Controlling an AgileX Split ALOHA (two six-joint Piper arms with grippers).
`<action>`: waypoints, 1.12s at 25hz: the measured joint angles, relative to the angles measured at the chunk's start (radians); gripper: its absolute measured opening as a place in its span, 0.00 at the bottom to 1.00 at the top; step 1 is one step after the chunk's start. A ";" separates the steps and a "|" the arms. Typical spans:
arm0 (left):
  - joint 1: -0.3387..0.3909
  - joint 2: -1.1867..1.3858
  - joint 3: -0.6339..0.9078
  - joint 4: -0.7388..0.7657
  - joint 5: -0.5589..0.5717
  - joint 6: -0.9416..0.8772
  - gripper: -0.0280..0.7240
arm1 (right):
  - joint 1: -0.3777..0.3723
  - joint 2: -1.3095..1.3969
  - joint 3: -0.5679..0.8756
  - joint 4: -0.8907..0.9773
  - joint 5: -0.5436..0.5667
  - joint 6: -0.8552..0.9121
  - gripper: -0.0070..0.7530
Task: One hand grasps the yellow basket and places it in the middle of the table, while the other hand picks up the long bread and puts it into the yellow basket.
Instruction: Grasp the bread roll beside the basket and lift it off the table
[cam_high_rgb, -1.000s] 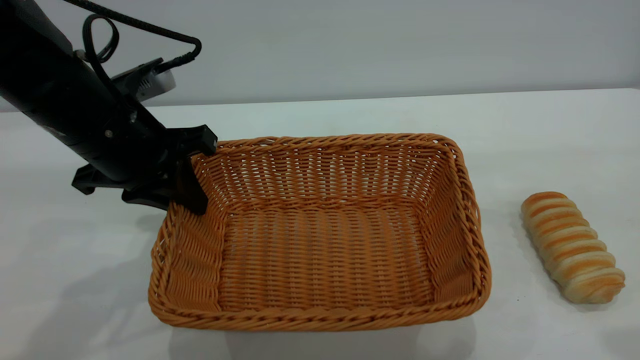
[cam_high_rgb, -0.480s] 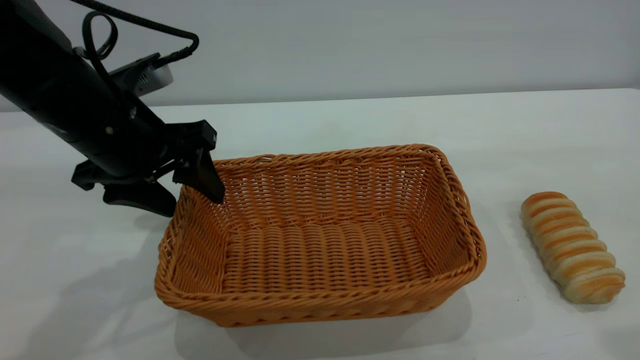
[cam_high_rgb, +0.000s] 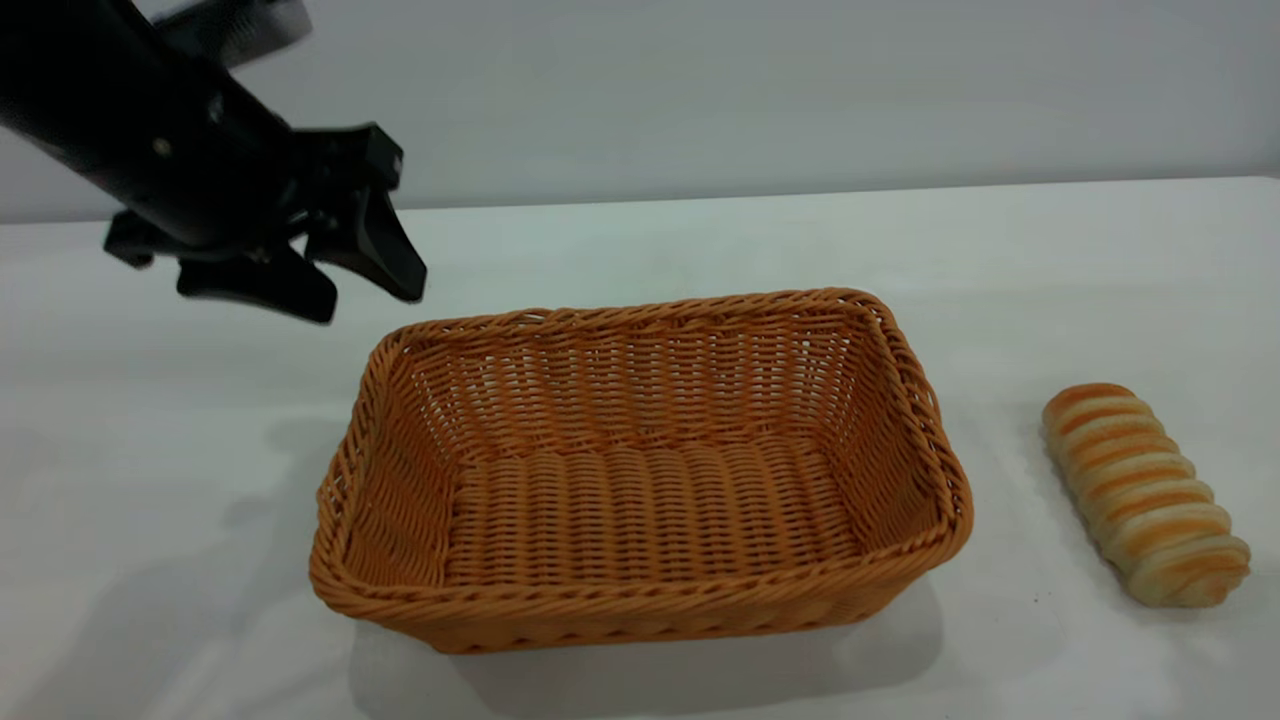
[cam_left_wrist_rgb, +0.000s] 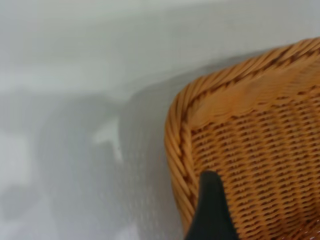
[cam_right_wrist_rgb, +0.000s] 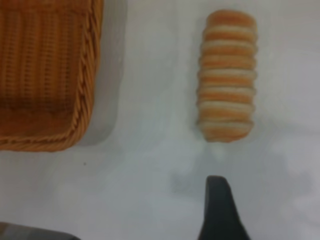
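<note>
LEFT: I am holding the left tool above the bench, spread wide, gripping nothing, clear of the yellow basket | BASKET: sitting mid-bench, empty | BREAD: the long bread is lying just right of it, apart | RIGHT: I am seeing one finger of the right tool near the bread; spread unreadable.

Plain pale grey wall behind, soft even light, faint shadows.
</note>
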 joint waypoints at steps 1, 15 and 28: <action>0.000 -0.012 0.000 0.007 0.000 -0.001 0.83 | 0.000 0.030 -0.008 0.008 -0.001 -0.007 0.73; 0.000 -0.201 0.000 0.032 0.001 0.001 0.83 | 0.000 0.452 -0.170 0.025 -0.029 -0.045 0.82; 0.000 -0.256 0.000 0.034 0.036 0.029 0.83 | 0.000 0.755 -0.368 0.049 0.046 -0.047 0.81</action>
